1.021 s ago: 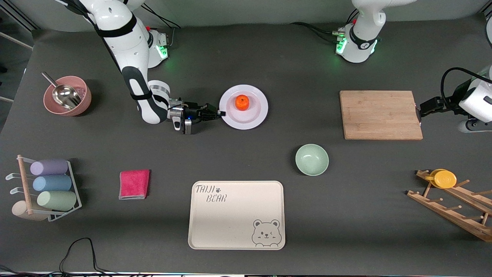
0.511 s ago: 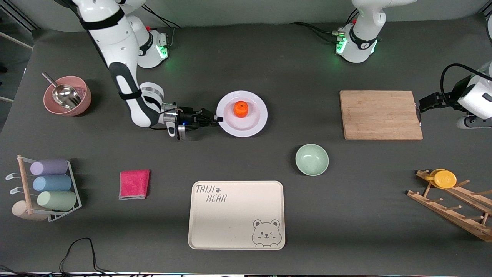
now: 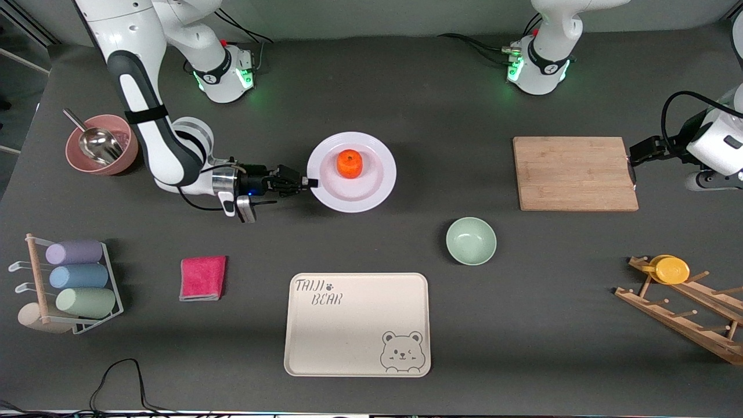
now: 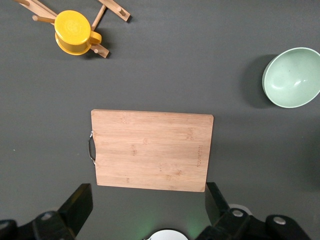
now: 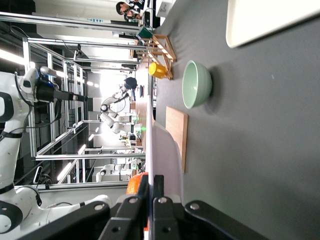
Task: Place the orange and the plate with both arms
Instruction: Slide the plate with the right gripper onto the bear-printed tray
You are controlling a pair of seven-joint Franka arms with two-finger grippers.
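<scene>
Right gripper (image 3: 307, 182) pinches the rim of the plate (image 3: 371, 186), which carries the orange (image 3: 349, 163) and appears lifted. Left gripper (image 4: 145, 210), jaws spread, waits over the cutting board (image 3: 574, 173). Placement remains.

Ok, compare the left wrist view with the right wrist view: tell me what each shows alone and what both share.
Only the left wrist view: the open left gripper over the table beside the cutting board, seen whole from above with its handle. Only the right wrist view: the right gripper shut on the plate rim, the orange on the plate, and a corner of the cream tray. Both: the cutting board, the green bowl, the yellow cup and its wooden rack.
</scene>
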